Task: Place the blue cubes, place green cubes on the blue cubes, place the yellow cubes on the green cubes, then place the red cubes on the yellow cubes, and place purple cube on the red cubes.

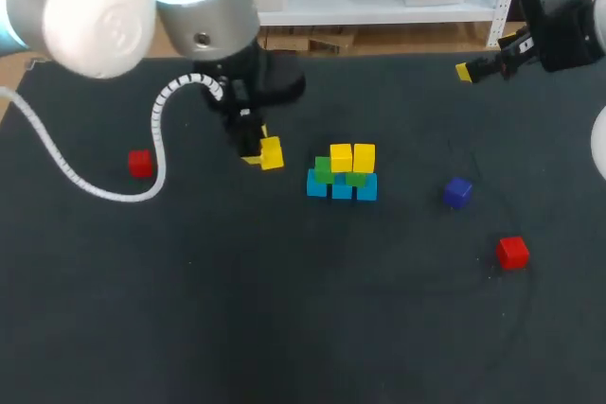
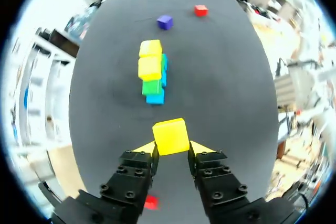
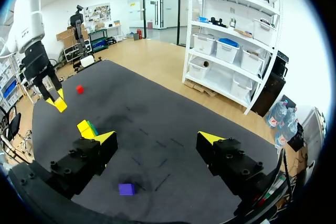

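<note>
Head view, left to right: a red cube (image 1: pixel 140 163) lies near the table's left edge. The left gripper (image 1: pixel 254 147) fingers clamp a yellow cube (image 1: pixel 271 153) by opposite flat faces, beside the mid-table stack (image 1: pixel 342 173). The purple cube (image 1: pixel 457 192) lies further right. The right gripper (image 3: pixel 156 139) fingers stand wide, empty. Cubes are judged light, rigid and smooth. No legible print.

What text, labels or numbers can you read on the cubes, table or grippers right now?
None readable. The yellow cube in the left gripper, the stack, the purple cube, the left red cube and the right red cube show plain faces. The table and the right gripper carry no legible print.
</note>
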Controlling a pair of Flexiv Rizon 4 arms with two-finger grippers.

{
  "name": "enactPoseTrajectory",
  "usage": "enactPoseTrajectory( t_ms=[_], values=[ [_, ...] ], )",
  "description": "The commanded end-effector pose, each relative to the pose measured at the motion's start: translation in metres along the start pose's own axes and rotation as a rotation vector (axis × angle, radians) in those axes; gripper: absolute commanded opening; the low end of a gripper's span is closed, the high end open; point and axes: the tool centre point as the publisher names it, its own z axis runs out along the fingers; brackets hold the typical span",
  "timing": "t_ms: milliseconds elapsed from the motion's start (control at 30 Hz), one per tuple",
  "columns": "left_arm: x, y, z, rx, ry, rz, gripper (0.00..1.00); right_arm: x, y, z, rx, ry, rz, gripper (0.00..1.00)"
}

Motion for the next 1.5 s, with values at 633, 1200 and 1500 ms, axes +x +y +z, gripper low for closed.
enactPoseTrajectory(
  t_ms=[633, 1200, 1500],
  values=[
    [-0.043, 0.034, 0.025, 0.169, 0.022, 0.193, 0.00, 0.000, 0.001, 0.000, 0.003, 0.001, 0.000, 1.00],
    [-0.049, 0.036, 0.041, 0.121, 0.005, 0.084, 0.00, 0.000, 0.001, 0.000, 0.003, 0.001, 0.000, 1.00],
    [-0.047, 0.040, 0.043, 0.083, 0.020, 0.066, 0.00, 0.000, 0.001, 0.000, 0.003, 0.001, 0.000, 1.00]
  ],
)
